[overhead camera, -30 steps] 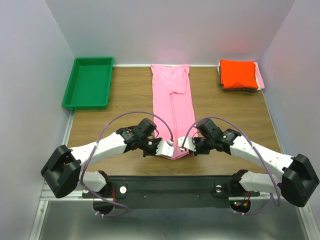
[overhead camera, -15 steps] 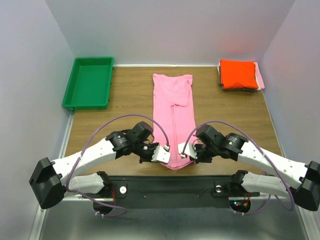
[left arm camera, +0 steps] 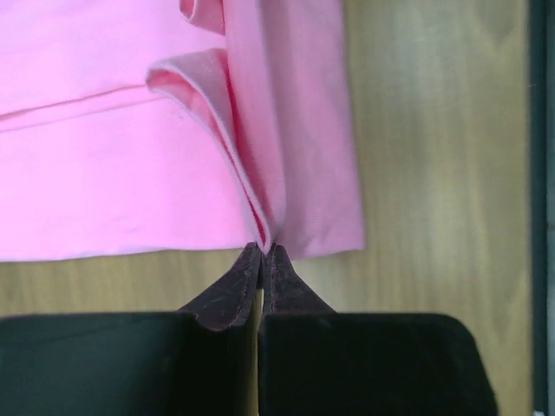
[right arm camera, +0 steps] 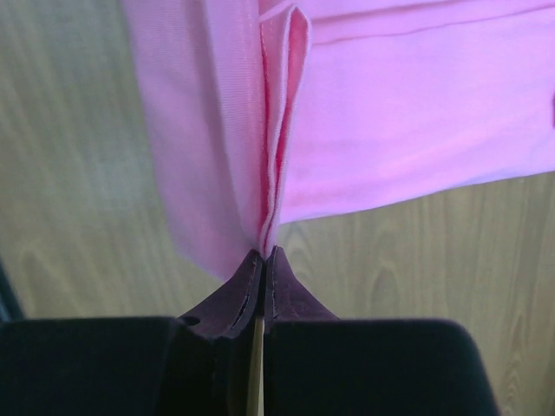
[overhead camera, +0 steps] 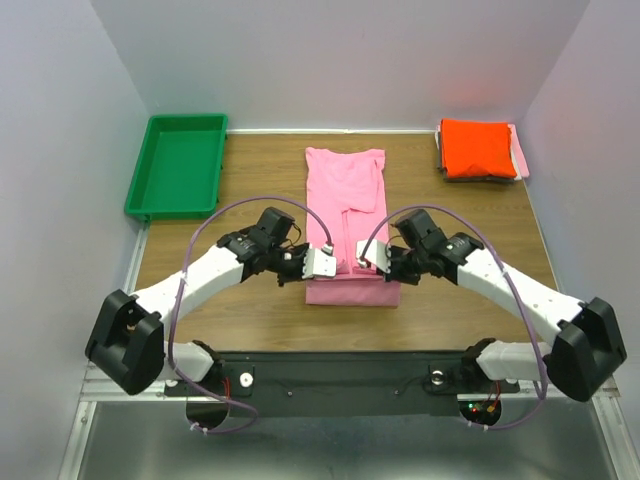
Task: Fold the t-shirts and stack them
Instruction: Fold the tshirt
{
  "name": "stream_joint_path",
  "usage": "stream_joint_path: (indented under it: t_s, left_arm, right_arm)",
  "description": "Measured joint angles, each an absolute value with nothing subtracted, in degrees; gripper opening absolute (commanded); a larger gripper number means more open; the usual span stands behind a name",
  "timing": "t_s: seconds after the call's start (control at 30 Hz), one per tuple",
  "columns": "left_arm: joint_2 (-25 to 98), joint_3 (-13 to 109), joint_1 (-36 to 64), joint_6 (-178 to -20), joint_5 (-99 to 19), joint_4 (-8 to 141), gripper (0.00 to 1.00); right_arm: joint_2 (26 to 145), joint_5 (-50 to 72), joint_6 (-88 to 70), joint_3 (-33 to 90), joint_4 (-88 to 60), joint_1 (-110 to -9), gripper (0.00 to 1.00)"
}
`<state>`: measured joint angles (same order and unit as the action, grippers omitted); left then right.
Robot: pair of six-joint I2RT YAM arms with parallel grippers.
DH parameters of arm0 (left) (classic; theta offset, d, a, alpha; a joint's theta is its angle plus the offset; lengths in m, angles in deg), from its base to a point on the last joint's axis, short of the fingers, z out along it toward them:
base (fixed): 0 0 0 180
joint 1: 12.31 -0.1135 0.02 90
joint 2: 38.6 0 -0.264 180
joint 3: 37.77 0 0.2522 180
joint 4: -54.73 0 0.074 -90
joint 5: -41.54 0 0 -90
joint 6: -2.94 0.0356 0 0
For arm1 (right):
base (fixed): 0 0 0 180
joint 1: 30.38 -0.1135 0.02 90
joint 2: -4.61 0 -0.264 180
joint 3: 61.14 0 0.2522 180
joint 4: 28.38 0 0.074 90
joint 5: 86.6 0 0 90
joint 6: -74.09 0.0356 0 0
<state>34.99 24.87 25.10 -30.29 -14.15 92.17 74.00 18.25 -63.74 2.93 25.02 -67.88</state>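
Wooden table (overhead camera: 255, 185), closed in by pale walls on three sides. I record a green tray (overhead camera: 178, 165) at the far left corner. At the far right corner a folded orange-red t-shirt (overhead camera: 477, 147) tops a small stack. A paler pink edge (overhead camera: 519, 155) shows along the stack's right side and a dark layer (overhead camera: 478, 178) under its near edge.

The pink t-shirt (overhead camera: 345, 195) lies in the middle of the table as a long narrow strip running from far to near. Its near end is doubled back over itself, so a fold line forms the near edge.

The left pincer (overhead camera: 318, 262) is at the left side of that doubled end. On the left wrist camera its jaws are pressed together on a pinch of pink cloth, with several layers gathered between the tips. The right pincer (overhead camera: 372, 256) is opposite, at the right side. The right wrist camera shows it clamped the same way on a bunched pink edge. Both pincers are level with each other, and the cloth spans between them.
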Motion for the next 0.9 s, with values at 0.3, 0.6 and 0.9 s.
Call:
stream_joint_path:
  t_s: [0.3,0.6,0.9]
  left_arm:
    - [46.31,34.12,19.33,-21.24,-14.92,89.26,0.00]
    - [60.95,49.99,12.86,-14.85,-13.54,90.88,0.00]
    - [70.88,57.57,10.91,-13.26,-13.52,91.45,0.34]
  right_arm:
    - [87.46,21.58,-72.46,11.76,21.83,-60.45,0.01]
    - [99.22,24.64,-78.78,23.19,20.38,-54.11,0.00]
    - [111.98,25.86,-81.27,33.02,19.58,-51.42,0.45]
